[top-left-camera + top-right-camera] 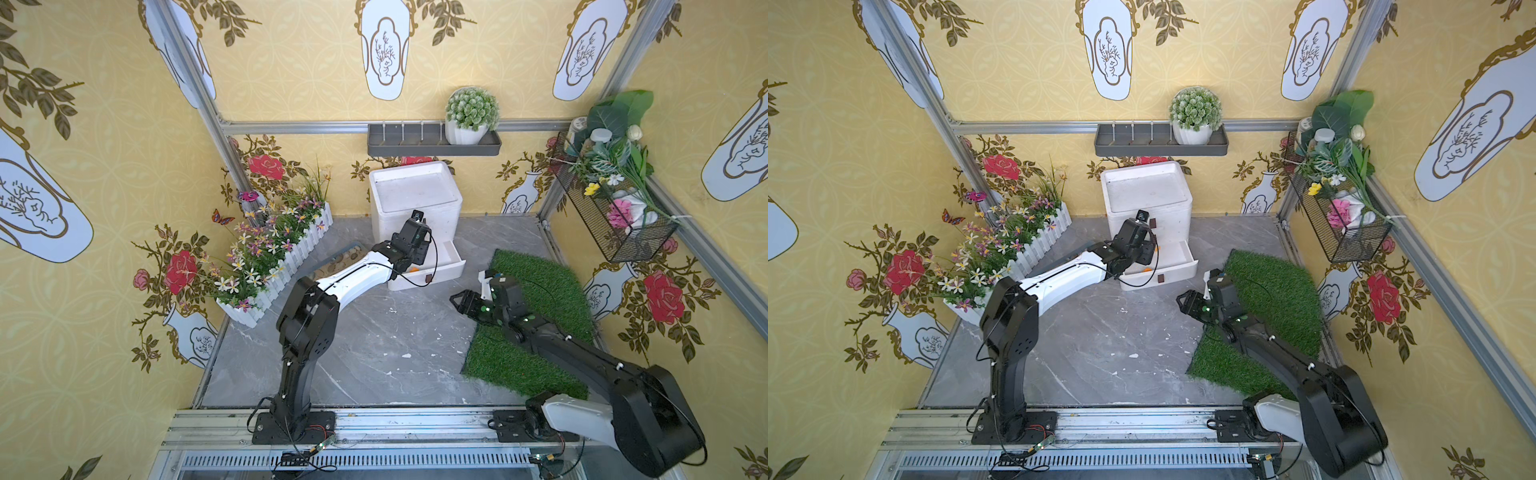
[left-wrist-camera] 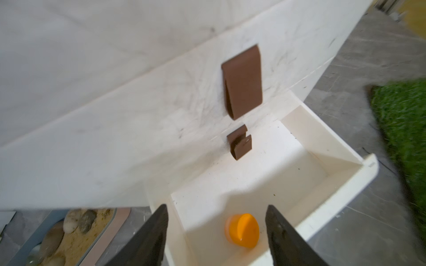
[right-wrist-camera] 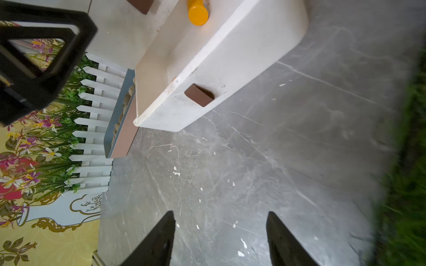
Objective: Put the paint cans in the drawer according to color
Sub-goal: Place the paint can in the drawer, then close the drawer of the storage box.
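Drawer [image 2: 322,142]: orange can [image 2: 242,230] below left end effector [image 2: 216,205]

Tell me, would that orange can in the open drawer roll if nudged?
Probably, yes: the orange can is a squat cylinder seemingly tipped on its side, so a nudge may roll it. The walls of the drawer should stop it. Small and smooth, it is likely light and slippery.

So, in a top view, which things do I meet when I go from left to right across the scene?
flower box with white fence → white drawer cabinet → grass mat → wire basket
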`<state>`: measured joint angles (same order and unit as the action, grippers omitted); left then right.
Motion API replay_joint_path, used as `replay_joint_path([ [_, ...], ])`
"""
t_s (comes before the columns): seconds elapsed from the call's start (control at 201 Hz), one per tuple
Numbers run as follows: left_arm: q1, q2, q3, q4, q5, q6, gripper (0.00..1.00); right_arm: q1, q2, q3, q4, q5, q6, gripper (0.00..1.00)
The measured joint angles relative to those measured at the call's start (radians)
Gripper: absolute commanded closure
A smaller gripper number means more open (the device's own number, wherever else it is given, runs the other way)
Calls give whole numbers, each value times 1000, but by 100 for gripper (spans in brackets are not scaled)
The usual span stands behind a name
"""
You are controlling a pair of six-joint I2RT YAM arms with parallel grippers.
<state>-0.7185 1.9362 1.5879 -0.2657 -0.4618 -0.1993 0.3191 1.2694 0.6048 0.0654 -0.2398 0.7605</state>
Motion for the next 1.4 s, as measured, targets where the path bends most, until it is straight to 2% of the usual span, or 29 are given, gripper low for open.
replay_joint_path([
  [0.075, 0, -167, -172, 55, 22, -26, 15, 30, 122, 85, 35, -14, 27, 75],
  [0.179, 14, -404, -429, 156, 57, -77, 10, 53, 259, 166, 73, -16, 89, 86],
  [0.349, 96, -697, -755, 216, 83, -204, 9, 60, 404, 232, 105, 1, 198, 89],
  [0.439, 113, -821, -876, 219, 93, -257, 0, 58, 478, 274, 140, 13, 251, 89],
  [0.588, 143, -976, -1035, 241, 95, -347, 0, 45, 581, 356, 174, 19, 332, 88],
  [0.733, 175, -1063, -1111, 236, 95, -407, 0, 40, 649, 453, 173, 41, 381, 88],
  [1.027, 178, -1117, -1125, 211, 68, -441, 0, 39, 755, 631, 170, 58, 449, 86],
  [1.395, 179, -1119, -1123, 206, 58, -427, 0, 40, 838, 696, 219, 110, 542, 83],
])
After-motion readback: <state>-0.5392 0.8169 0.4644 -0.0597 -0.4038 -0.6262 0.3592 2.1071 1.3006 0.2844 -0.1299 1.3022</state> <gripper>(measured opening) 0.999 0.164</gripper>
